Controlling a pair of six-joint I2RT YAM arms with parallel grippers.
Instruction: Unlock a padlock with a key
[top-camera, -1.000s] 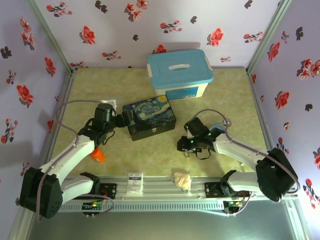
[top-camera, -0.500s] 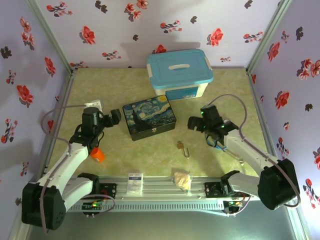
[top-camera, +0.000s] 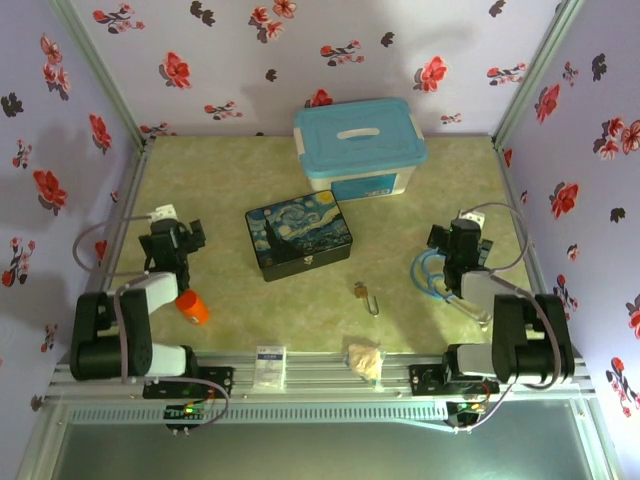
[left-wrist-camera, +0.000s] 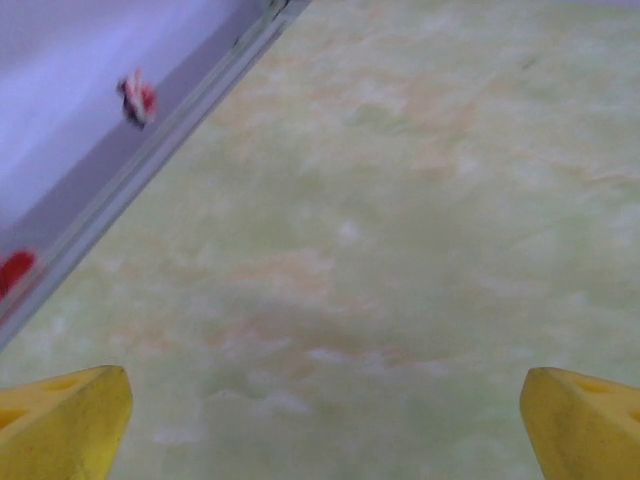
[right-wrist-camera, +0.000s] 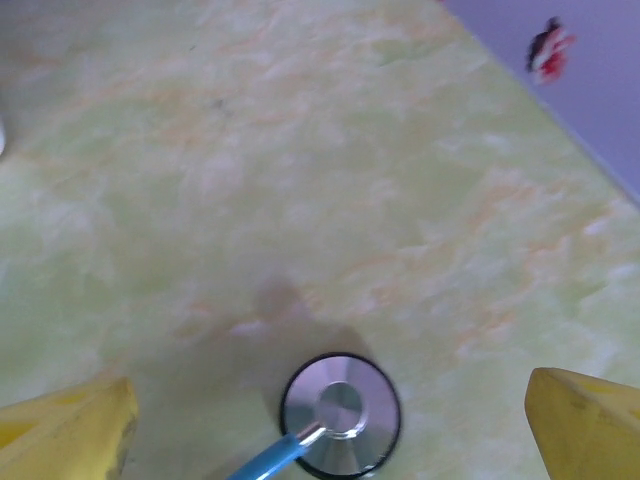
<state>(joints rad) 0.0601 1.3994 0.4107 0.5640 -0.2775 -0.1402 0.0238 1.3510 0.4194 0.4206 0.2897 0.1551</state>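
Observation:
The small brass padlock (top-camera: 362, 292) lies on the green table between the arms, its thin silver shackle pointing toward the near edge. The key is hidden; I cannot pick it out beside the padlock. My left gripper (top-camera: 176, 235) is drawn back at the left side, far from the padlock. In the left wrist view it (left-wrist-camera: 325, 425) is open, its yellow fingertips (left-wrist-camera: 60, 415) wide apart over bare table. My right gripper (top-camera: 460, 240) is drawn back at the right. It (right-wrist-camera: 325, 425) is open above a stethoscope's metal disc (right-wrist-camera: 340, 415), holding nothing.
A dark blue painted tin (top-camera: 298, 237) sits mid-table with a blue-lidded white box (top-camera: 360, 145) behind it. An orange cylinder (top-camera: 193, 307) lies near my left arm. A beige wad (top-camera: 365, 360) and a white card (top-camera: 270, 367) rest at the near rail. Blue stethoscope tubing (top-camera: 430, 272) curls beside my right arm.
Both arms have pulled back from the middle to their own sides. Both grippers have opened wide. The padlock stays on the table where my right gripper was.

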